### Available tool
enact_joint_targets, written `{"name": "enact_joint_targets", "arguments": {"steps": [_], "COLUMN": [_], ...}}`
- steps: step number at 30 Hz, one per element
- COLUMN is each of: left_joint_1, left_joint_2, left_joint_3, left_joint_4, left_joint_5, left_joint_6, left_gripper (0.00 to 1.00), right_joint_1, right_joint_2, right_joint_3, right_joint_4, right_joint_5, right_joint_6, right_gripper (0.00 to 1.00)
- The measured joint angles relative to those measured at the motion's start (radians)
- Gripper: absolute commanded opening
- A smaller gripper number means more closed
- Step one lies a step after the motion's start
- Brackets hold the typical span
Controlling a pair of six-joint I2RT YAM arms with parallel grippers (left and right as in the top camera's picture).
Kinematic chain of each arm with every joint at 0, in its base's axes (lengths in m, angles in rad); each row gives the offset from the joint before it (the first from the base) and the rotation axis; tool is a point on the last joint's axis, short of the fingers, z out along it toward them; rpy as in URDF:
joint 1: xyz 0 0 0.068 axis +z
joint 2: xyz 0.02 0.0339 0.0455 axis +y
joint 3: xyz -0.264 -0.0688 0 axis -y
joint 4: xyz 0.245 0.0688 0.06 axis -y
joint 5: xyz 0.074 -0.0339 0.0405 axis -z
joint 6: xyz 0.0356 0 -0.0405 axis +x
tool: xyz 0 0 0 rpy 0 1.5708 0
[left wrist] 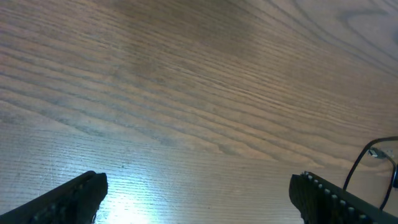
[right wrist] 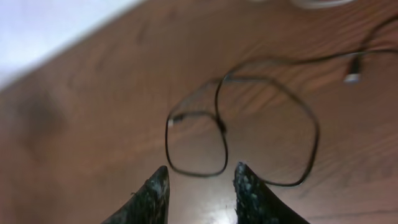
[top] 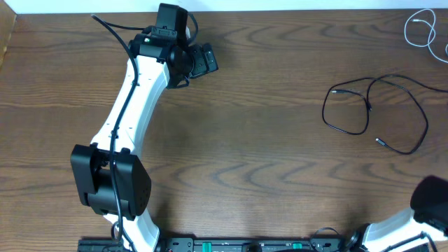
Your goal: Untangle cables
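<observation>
- The white cable [top: 407, 31] runs off the overhead view's top right corner.
- The right arm [top: 430, 199] is cut off at that view's bottom right corner.
- The black cables are blurred in the right wrist view, their plugs indistinct.
- The left wrist view catches only a sliver of them at the right edge.

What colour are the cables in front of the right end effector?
The cables are black; clearest overhead.

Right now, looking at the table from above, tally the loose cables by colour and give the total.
black cables: 2
white cable: 1
Total: 3
</observation>
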State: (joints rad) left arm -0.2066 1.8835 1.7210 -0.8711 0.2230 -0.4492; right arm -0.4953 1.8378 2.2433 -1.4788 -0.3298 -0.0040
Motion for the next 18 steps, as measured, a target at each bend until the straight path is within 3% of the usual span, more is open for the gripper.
{"name": "enact_joint_targets", "arguments": {"steps": [8, 18], "left_joint_1": [0.000, 0.000], "left_joint_2": [0.000, 0.000], "left_joint_3": [0.000, 0.000], "left_joint_4": [0.000, 0.000], "left_joint_5": [0.000, 0.000], "left_joint_6": [0.000, 0.000], "left_gripper": [0.99, 0.99], "right_joint_1": [0.095, 0.280], "right_joint_2": [0.150, 0.216], "right_joint_3": [-0.103, -0.332], "right_joint_4": [-0.039, 0.084], "right_joint_5": [-0.049, -0.023], "right_joint_6": [-0.190, -0.319], "right_gripper": [0.38, 0.38]}}
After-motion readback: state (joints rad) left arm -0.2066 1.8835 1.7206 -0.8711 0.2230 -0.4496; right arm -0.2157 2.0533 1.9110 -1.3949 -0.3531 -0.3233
